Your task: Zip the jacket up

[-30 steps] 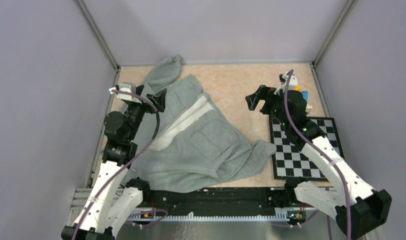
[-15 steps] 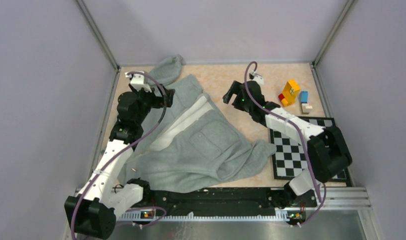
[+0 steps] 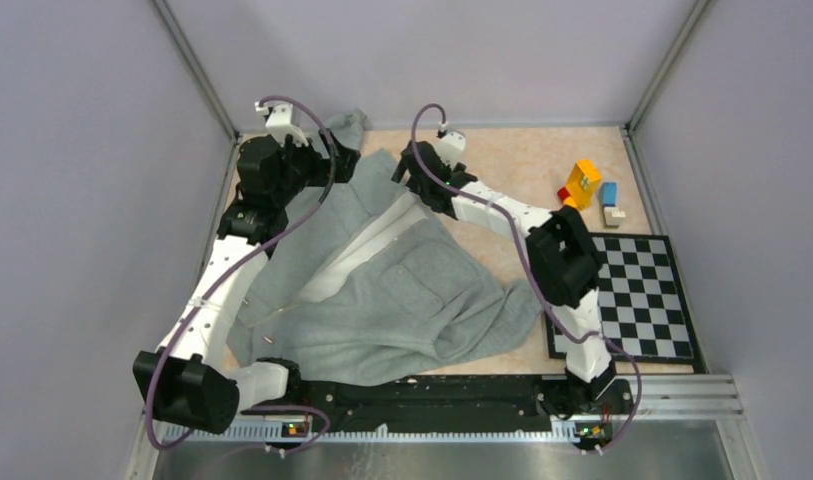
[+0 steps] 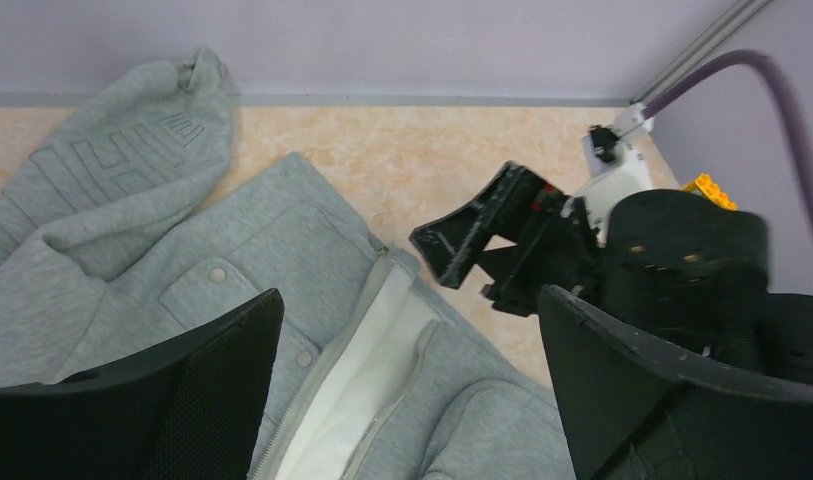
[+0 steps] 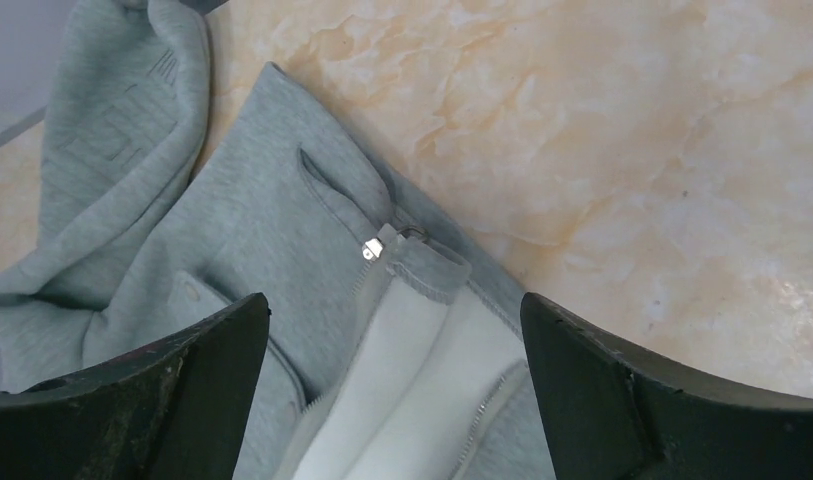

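The light grey fleece jacket (image 3: 382, 290) lies rumpled on the left half of the table, its front open with the white lining (image 3: 382, 235) showing between the zipper edges. My left gripper (image 3: 332, 168) is open and empty above the jacket's far end by a sleeve (image 4: 112, 170). My right gripper (image 3: 414, 172) is open and empty just right of it, above the far tip of the opening. In the right wrist view the gripper (image 5: 394, 300) straddles the lining (image 5: 422, 400), with the metal zipper slider (image 5: 374, 247) just ahead. The left wrist view shows its gripper (image 4: 410, 300) over the zipper edges and the right gripper (image 4: 482, 235).
Coloured toy blocks (image 3: 584, 185) stand at the far right. A black-and-white checkerboard (image 3: 622, 300) lies at the right front. Grey walls with metal corner posts (image 3: 197, 70) close in the table on three sides. The jacket's side hangs at the near edge.
My right arm has swung left from beside the toy blocks to the jacket's far end. My left arm has reached farther back and right. The jacket has not moved.
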Controlling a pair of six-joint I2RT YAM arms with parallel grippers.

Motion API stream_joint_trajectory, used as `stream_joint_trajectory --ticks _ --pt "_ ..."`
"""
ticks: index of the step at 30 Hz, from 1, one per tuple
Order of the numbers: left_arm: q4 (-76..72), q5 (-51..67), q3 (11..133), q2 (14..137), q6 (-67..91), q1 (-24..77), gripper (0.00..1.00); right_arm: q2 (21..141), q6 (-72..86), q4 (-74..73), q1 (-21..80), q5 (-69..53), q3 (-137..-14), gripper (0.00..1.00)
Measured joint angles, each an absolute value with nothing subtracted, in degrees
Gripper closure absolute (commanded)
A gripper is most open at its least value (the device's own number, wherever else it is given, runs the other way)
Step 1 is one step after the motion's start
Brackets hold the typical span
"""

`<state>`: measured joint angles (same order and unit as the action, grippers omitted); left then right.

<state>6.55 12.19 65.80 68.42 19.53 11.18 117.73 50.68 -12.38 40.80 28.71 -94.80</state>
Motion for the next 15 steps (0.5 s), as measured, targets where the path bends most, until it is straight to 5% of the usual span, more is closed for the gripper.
stream_joint_trajectory --ticks 15 --pt "6.9 10.6 62.7 68.0 13.1 11.2 0.01 144.8 44.8 -31.5 44.6 41.8 -127.8 0.06"
